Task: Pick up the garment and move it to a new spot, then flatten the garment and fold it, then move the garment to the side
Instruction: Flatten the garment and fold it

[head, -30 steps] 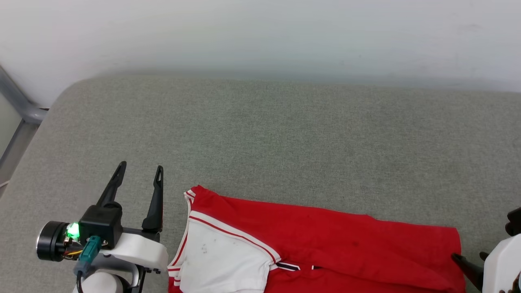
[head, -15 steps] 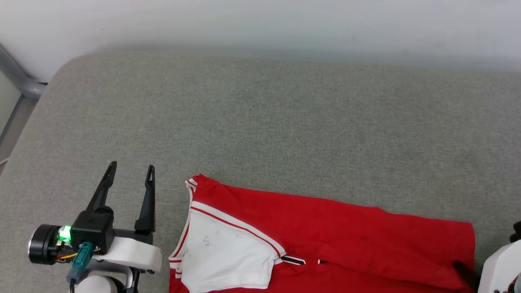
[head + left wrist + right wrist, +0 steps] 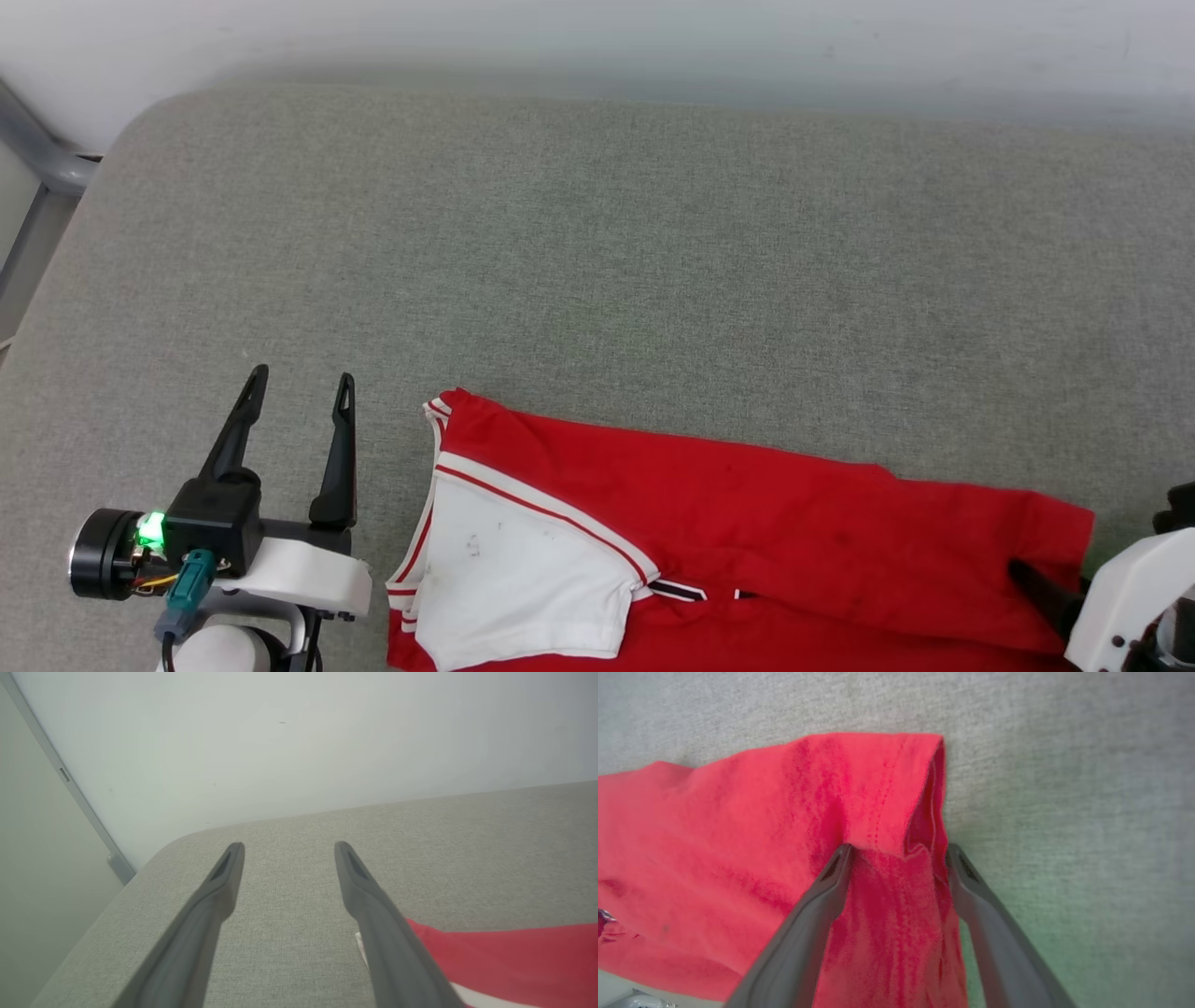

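The garment [image 3: 747, 504] lies along the near part of a grey woven cushion [image 3: 597, 233], with its white sleeve [image 3: 523, 579] at the left end and its lower part cut off by the head view's bottom edge. Of its print only a black, white-edged sliver [image 3: 680, 590] peeks from a fold, unreadable. The right gripper [image 3: 899, 851] is spread wide, straddling the hem corner. The left gripper [image 3: 301, 378], also spread, holds nothing just left of the sleeve. Behind are a pale wall [image 3: 597, 37] and a grey rail [image 3: 37, 159].

Long dark fingers [image 3: 340, 439], white wrist shell [image 3: 303, 581], green light [image 3: 149, 529], teal plug [image 3: 191, 579]
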